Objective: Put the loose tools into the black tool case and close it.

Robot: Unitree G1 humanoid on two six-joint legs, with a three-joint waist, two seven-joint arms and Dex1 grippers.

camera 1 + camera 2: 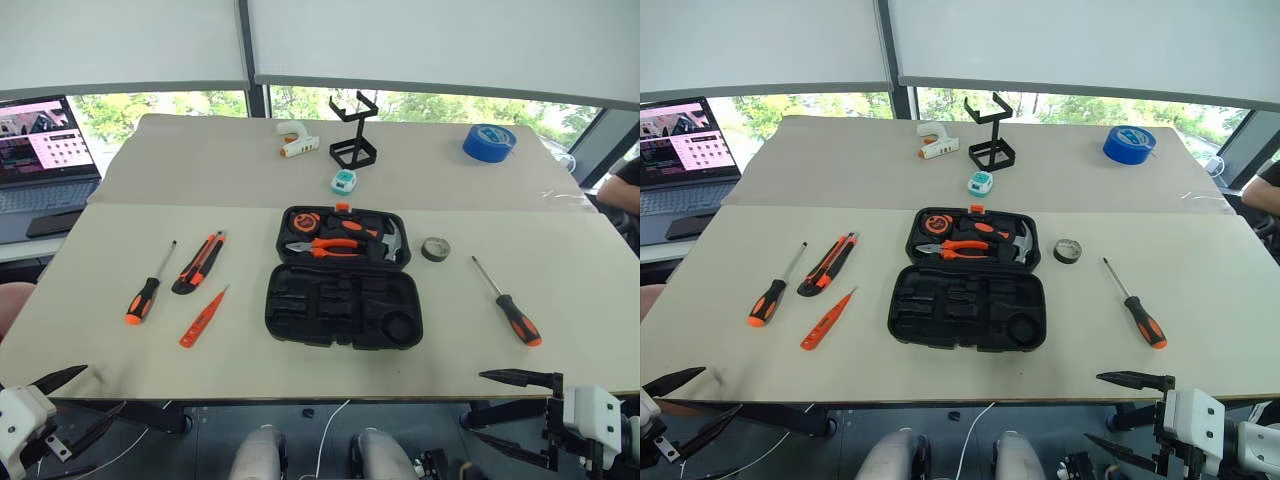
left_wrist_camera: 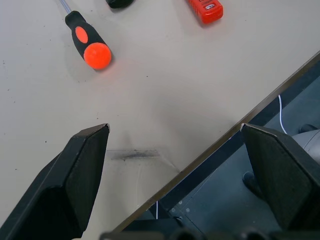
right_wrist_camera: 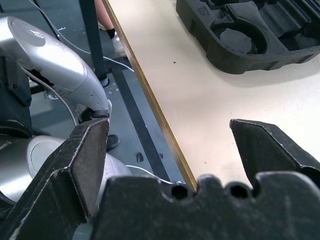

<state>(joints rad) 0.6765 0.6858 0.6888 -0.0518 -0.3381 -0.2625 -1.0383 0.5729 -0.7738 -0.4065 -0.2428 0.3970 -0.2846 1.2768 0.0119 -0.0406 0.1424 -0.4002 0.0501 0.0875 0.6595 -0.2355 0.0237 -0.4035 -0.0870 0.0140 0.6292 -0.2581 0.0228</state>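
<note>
Both grippers stand spread wide and hold nothing: the left gripper (image 1: 70,400) and right gripper (image 1: 505,410) hover at the table's (image 1: 300,370) near edge.

The black case (image 1: 343,287) lay open and flat at centre, its near half's slots bare, with a screwdriver (image 1: 148,288), knife (image 1: 199,262) and orange pen (image 1: 203,317) at its nine o'clock, and the grey tape roll (image 1: 435,249) and second screwdriver (image 1: 509,304) at three.
</note>
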